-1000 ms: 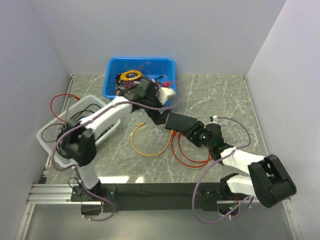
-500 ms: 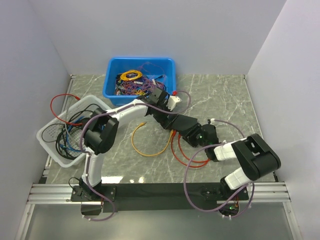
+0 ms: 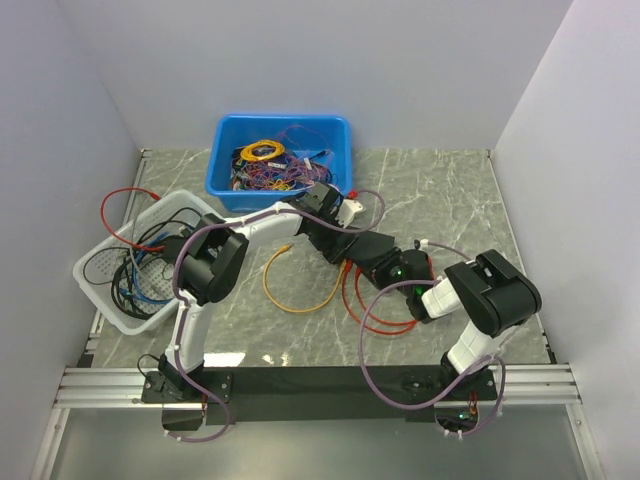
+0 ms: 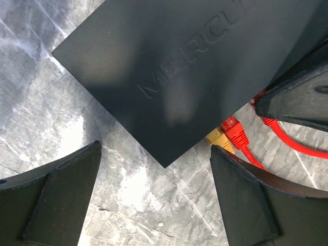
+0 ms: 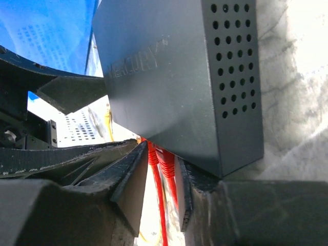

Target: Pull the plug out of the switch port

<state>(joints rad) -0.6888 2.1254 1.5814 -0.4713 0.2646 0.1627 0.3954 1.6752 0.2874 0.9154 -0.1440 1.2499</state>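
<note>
Straddling a corner of the switch in the middle of the table with fingers spread, the left gripper looks set to brace that probably light, skid-prone box while the right gripper pinches the hard red plug by its body, not its limp cord.

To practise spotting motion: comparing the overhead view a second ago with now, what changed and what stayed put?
The left gripper came almost straight down to the switch, open astride its corner, elbow folding inward. The right arm's elbow swung in from the right; the right gripper stays at the red plugs. The switch, yellow cable and white basket look unmoved.
</note>
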